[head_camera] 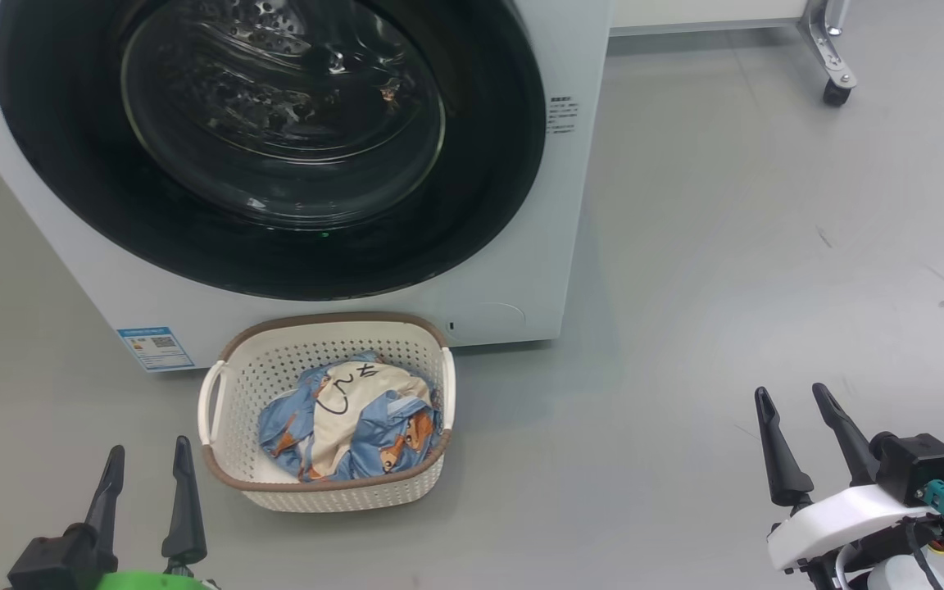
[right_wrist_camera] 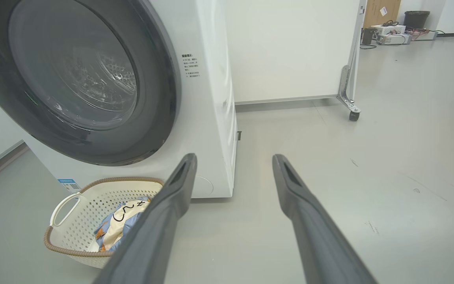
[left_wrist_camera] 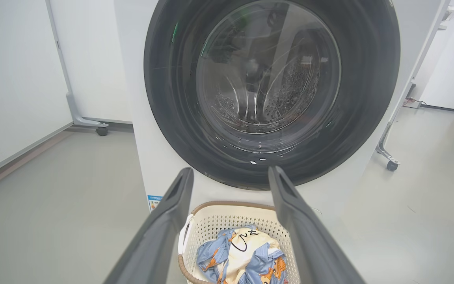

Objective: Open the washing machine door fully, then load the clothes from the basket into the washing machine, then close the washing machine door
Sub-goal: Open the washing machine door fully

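Dark-fingered left gripper [head_camera: 150, 449] and right gripper [head_camera: 790, 393] spread wide, empty. Round glossy-black glass washing machine door [head_camera: 275, 270] shut, 12 o'clock. Blue cartoon-print clothes [head_camera: 353, 422] in cream perforated basket [head_camera: 329, 492], 6 o'clock of door. Nothing done yet.

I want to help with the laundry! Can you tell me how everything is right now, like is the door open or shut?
washing machine door: shut.
clothes: crumpled in a heap inside the basket.
basket: upright, holding the clothes.
left gripper: open, empty.
right gripper: open, empty.
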Available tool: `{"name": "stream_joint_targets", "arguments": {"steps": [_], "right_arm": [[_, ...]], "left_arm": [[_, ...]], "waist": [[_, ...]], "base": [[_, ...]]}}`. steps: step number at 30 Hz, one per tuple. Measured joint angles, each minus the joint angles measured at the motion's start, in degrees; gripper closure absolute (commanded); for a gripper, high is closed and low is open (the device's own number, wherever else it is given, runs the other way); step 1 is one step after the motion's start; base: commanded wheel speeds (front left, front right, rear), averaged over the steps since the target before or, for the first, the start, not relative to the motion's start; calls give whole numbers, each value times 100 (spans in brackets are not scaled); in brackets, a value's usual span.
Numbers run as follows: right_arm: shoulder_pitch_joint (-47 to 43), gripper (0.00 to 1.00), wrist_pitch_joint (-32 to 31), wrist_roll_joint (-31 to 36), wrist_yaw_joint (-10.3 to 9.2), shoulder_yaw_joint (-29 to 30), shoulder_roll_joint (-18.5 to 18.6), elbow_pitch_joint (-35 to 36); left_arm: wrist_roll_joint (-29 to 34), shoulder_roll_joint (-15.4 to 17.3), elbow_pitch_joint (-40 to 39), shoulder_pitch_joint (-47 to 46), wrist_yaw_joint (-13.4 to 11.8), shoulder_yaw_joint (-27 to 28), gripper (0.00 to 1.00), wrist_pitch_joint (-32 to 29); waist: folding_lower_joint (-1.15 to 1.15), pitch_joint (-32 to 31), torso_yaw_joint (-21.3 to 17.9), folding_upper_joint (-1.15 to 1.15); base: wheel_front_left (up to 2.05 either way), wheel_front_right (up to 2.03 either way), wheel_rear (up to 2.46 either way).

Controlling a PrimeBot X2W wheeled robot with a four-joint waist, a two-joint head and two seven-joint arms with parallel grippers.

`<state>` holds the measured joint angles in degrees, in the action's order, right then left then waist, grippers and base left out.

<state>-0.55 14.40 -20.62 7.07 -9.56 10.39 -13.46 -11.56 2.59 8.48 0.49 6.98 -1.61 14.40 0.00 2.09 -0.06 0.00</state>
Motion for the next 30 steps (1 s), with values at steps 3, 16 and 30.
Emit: {"name": "stream_joint_targets", "arguments": {"steps": [3, 16, 30], "right_arm": [[1, 0, 0, 0, 0, 1, -1, 0], [1, 0, 0, -1, 0, -21, 1, -4], [1, 0, 0, -1, 0, -19, 1, -16]], "left_arm": [[1, -5, 0, 0, 0, -8, 0, 0], [2, -15, -3, 0, 0, -36, 0, 0], [1, -22, -3, -1, 0, -43, 0, 0]], "waist": [[0, -6, -2, 0], [0, -10, -3, 0], [0, -16, 12, 0]], "base": [[75, 75, -150], [55, 55, -110], [22, 22, -45]]}}
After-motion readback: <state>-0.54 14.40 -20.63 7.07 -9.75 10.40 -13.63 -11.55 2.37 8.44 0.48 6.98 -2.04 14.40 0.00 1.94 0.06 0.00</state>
